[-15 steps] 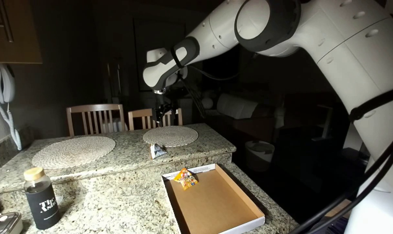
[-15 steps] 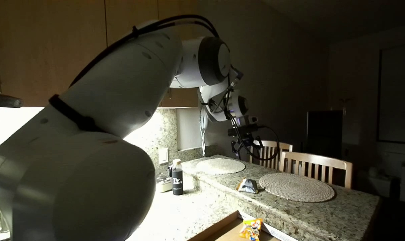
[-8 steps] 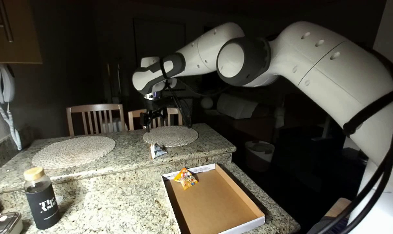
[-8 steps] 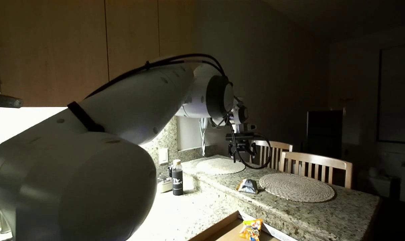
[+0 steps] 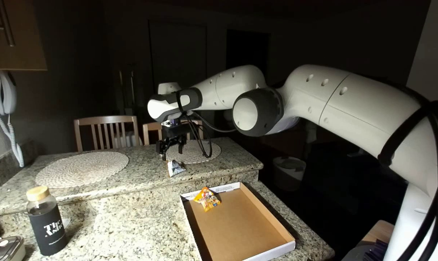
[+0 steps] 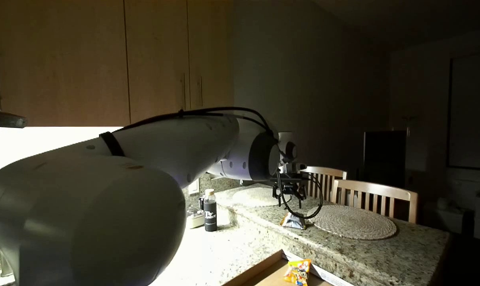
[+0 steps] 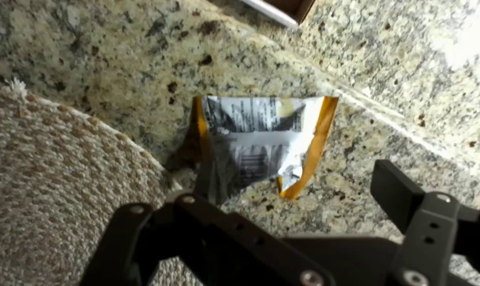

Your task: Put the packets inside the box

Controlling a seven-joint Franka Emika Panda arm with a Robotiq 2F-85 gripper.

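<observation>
Jaws, mine, one pair: black, spread wide, hanging above the raised level of the speckled stone table [image 5: 142, 165], near the silver packet [image 7: 259, 137]; in the wrist view one of the pair overlaps a corner of that packet; whether they touch I cannot tell. Silver packet: printed, barcoded, orange-edged, lying on that level just beside a round woven placemat [image 6: 353, 222]. Orange packet [image 5: 208, 199], one: inside the box [image 5: 242, 224], near a corner, by the pale rim, seen in both exterior views. Box: shallow, cardboard, brown-floored, on the table's lower level; a corner of it enters my wrist view. Also on the lower level: one bottle [image 5: 48, 228], upright, dark-sleeved, light wood-coloured lid; one lidded container [image 5: 3, 250], near the bottle, cut by the frame edge. Also on the raised level: another placemat [image 5: 83, 169], well apart from the silver packet. Behind the table: two slatted chairs [image 5: 105, 120]. At the frame's edge: one corded phone [image 5: 8, 92]. Beyond, in shadow: one pale bin [image 5: 289, 181].
</observation>
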